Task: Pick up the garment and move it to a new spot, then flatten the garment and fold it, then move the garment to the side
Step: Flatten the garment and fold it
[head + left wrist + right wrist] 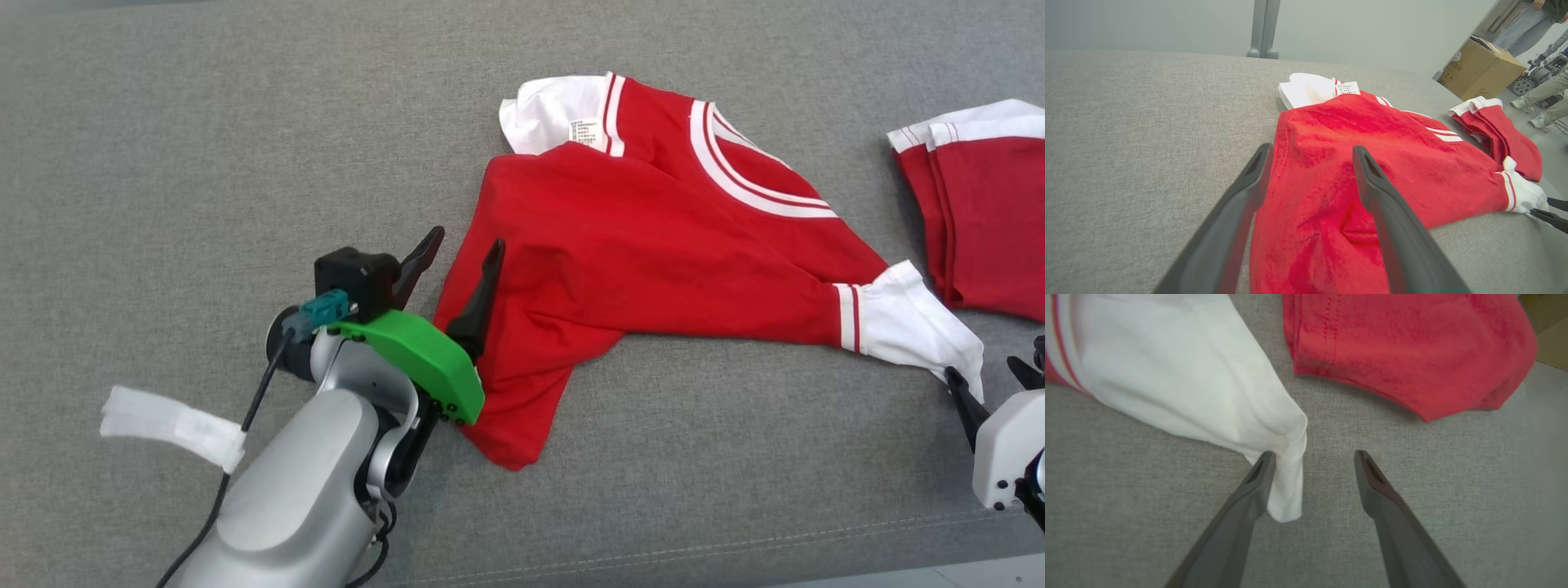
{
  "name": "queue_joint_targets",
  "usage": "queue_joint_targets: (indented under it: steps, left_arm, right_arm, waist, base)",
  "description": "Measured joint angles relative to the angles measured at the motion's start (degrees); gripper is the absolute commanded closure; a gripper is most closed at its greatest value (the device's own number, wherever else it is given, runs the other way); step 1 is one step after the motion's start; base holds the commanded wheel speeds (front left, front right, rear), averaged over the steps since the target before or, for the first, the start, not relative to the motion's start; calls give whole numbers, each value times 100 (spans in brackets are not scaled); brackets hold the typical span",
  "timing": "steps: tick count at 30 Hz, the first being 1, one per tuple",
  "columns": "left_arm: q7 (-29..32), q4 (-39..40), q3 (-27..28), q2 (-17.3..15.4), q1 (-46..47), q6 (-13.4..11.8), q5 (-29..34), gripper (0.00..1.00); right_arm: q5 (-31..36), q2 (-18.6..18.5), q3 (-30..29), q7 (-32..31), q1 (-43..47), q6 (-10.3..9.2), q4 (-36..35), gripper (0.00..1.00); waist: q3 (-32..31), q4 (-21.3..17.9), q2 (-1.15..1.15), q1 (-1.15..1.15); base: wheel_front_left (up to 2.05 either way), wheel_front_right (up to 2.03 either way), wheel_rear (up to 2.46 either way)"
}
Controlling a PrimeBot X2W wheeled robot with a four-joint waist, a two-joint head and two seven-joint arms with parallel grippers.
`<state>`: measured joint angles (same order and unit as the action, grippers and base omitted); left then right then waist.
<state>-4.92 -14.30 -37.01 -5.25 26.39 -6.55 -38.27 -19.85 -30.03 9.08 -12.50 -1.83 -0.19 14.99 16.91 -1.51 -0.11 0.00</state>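
1. Head view: the garment (653, 245) lies crumpled on the grey tabletop (204, 147), with its long axis running left to right. The left gripper (467, 239), spread apart, straddles its left edge. The right gripper (982, 369) sits at the sleeve cuff (914, 322).
2. Left wrist view: the left gripper (1311, 149) gapes over red cloth, with a cardboard box (1480, 69) beyond the tabletop.
3. Right wrist view: the right gripper (1314, 454) is apart, and the cuff touches one finger, unclamped.

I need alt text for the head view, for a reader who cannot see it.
A crumpled red garment with white sleeves lies on a grey fabric surface. The open left gripper straddles its left edge; the open right gripper is at a white sleeve tip. A folded red garment lies at the right.
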Motion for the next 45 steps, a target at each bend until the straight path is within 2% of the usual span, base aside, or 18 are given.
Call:
queue_joint_targets:
  steps: [6,14,19,26,27,28,29,30,39,40,41,42,45]
  left_arm:
    - [630,-232,-16,1,642,107,-73,0]
    - [1493,-977,152,-145,1078,124,-439,0]
    - [1705,-1303,259,-163,1298,203,-602,0]
    - [1855,-1532,333,91,1313,412,-1011,0]
    - [1855,-1564,332,100,1343,413,-1009,10]
    - [1851,-1601,342,92,1380,432,-1001,37]
    - [1846,-1636,354,85,1412,455,-1000,83]
    - [1779,-1668,353,80,1465,476,-981,100]
    - [1585,-1780,333,159,1752,606,-887,98]
    - [1571,-1856,327,162,1753,605,-884,71]
    - [1571,-1909,327,164,1753,605,-884,59]
    - [1571,-1946,328,174,1753,605,-886,2]
    - [1537,-2022,341,191,1753,605,-886,0]
  right_arm:
    - [27,218,127,319,-158,3,10,0]
    - [55,606,436,669,-442,79,5,0]
    - [65,773,470,853,-478,79,148,0]
    - [64,820,407,1039,-467,62,454,0]
    - [64,816,393,1056,-466,62,487,0]
    - [64,812,388,1083,-466,62,520,0]
    - [64,815,385,1106,-466,62,546,0]
    - [62,818,368,1156,-466,60,593,0]
    - [3,789,215,1333,-432,9,822,0]
    - [3,789,221,1349,-433,9,829,0]
    - [3,789,225,1351,-437,11,832,0]
    - [3,789,232,1357,-444,18,832,0]
    - [7,789,277,1382,-485,57,835,0]
  waist:
    - [74,-161,0,0]
    - [205,-464,0,0]
    - [286,-688,0,0]
    - [322,-908,0,0]
    - [317,-915,0,0]
    - [314,-917,0,0]
    - [310,-918,0,0]
    - [302,-914,0,0]
    - [224,-698,0,0]
    - [216,-666,0,0]
    - [209,-637,0,0]
    - [204,-609,0,0]
    - [211,-553,0,0]
  base:
    - [0,0,0]
    - [0,0,0]
    - [0,0,0]
    - [0,0,0]
    - [0,0,0]
    - [0,0,0]
    - [0,0,0]
    - [0,0,0]
    - [0,0,0]
    - [0,0,0]
    - [0,0,0]
    - [0,0,0]
    - [0,0,0]
